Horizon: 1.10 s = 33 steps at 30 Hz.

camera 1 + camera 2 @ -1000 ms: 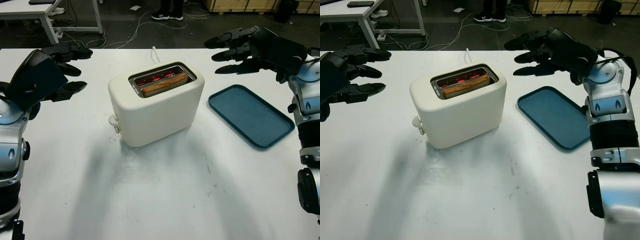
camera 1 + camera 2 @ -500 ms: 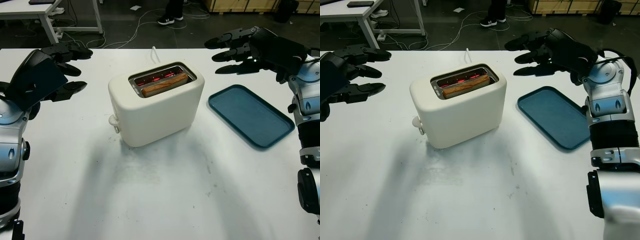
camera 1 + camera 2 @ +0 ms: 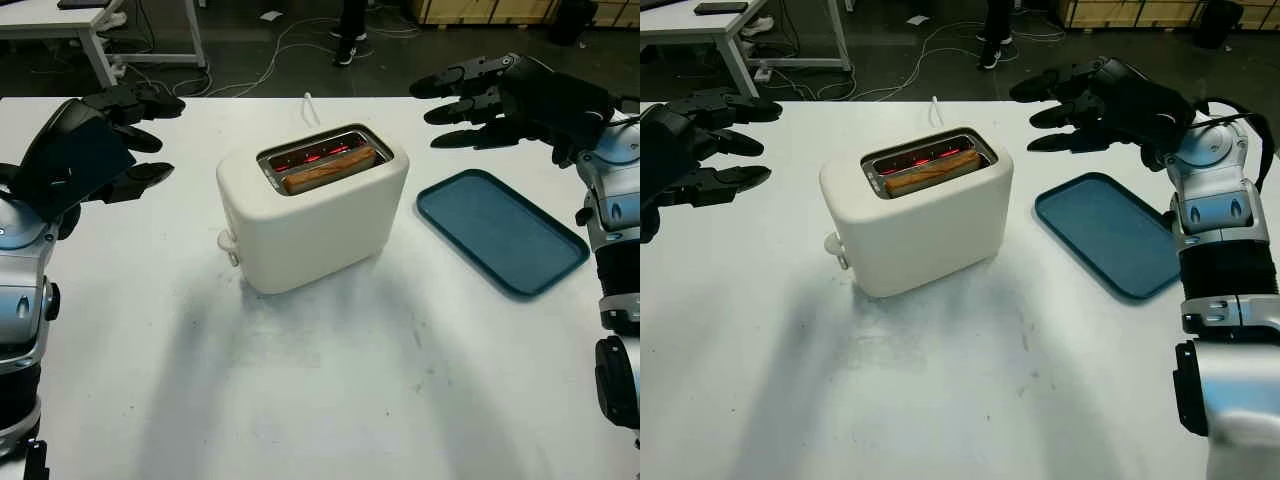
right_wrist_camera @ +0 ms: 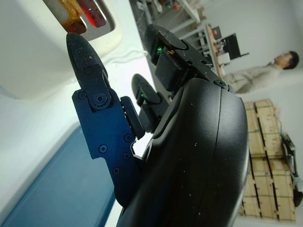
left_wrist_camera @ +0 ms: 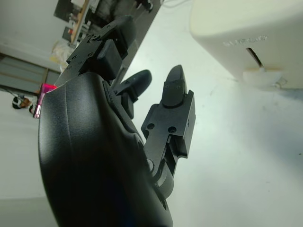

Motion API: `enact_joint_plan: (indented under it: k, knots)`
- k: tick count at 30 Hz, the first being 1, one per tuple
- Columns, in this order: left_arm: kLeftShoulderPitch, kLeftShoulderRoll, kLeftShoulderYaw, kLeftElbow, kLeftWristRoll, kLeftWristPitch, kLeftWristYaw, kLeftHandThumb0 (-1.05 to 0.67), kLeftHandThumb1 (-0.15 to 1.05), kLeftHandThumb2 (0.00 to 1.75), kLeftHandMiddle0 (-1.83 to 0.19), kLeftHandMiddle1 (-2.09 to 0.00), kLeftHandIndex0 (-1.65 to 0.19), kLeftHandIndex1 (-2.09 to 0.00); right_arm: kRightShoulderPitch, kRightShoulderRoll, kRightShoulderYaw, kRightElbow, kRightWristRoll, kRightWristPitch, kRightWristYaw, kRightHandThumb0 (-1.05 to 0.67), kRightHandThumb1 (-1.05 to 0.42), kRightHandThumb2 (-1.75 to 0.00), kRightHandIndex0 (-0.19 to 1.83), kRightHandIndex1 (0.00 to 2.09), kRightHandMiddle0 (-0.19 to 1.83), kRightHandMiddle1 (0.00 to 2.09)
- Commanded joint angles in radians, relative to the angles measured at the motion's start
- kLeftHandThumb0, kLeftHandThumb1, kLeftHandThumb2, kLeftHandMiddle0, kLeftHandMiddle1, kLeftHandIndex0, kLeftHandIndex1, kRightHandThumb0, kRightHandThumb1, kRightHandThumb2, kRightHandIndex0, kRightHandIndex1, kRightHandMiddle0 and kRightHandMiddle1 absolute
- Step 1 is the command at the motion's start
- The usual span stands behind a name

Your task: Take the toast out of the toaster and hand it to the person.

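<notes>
The cream toaster [image 3: 312, 208] stands in the middle of the white table [image 3: 320, 400], and the toast [image 3: 330, 168] sits low in its front slot, only the browned top edge showing above the rim, with the rear slot's elements glowing red behind it. The right hand [image 3: 520, 95] hovers open and empty to the right of the toaster and a little beyond it, above the table just past the far end of the blue tray [image 3: 500, 230]. The left hand [image 3: 95, 145] is open too, holding nothing, well apart from the toaster on its left side.

The step in hand appears to be the wait before the reach toward the slot. Done well, the right hand probably comes in from above the toaster, fingers pointing down along the slot's length, so that they pinch the toast's two broad faces and not the metal rim. Because so little of the slice stands proud, the grip likely has to be shallow and then lift straight up. The glowing elements suggest the slot is hot, so the fingers should stay clear of the rear opening. The lever knob [image 3: 226, 241] on the toaster's left end could be raised first by the left hand.
</notes>
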State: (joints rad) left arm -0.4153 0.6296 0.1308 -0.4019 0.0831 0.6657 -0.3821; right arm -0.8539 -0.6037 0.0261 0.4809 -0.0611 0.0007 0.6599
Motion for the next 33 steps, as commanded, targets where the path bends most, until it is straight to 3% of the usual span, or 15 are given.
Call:
enact_joint_plan:
  k: [1,33]
  knots:
    - [0.004,0.004,0.004,0.002,0.001,-0.016,0.007,0.14,0.92,0.28,-0.14,-1.11,-0.37,-0.47,0.003,-0.001,0.000,-0.008,0.004,0.011,0.002,-0.54,-0.79,0.00,0.71,0.08,0.69,0.00]
    - [0.013,0.003,0.007,-0.010,0.004,-0.006,0.009,0.13,0.92,0.28,-0.15,-1.08,-0.36,-0.48,0.003,0.000,0.007,-0.005,-0.011,-0.018,-0.001,-0.54,-0.79,0.00,0.74,0.09,0.70,0.00]
